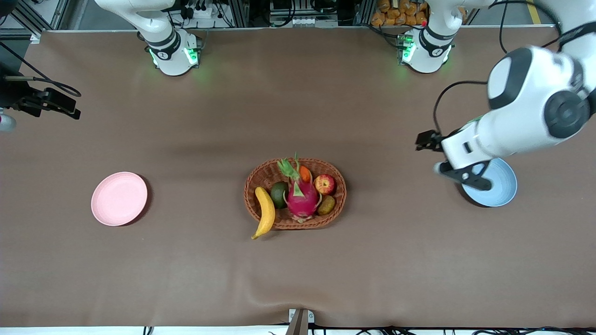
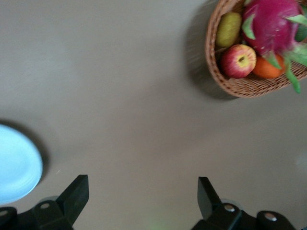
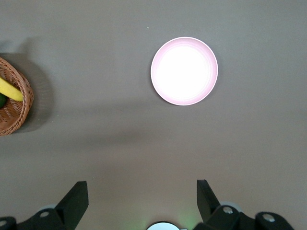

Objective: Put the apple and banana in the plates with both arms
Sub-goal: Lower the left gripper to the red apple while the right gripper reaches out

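The apple and the banana lie in a brown wicker basket mid-table; the banana's tip hangs over the rim. The pink plate sits empty toward the right arm's end, the blue plate empty toward the left arm's end. My left gripper is open and empty over the blue plate's edge on the basket side; its wrist view shows the apple and blue plate. My right gripper is open and empty, high; its wrist view shows the pink plate and banana.
The basket also holds a pink dragon fruit, a dark green fruit, a small orange fruit and a brownish-green fruit. Brown cloth covers the table. The arm bases stand along the table edge farthest from the front camera.
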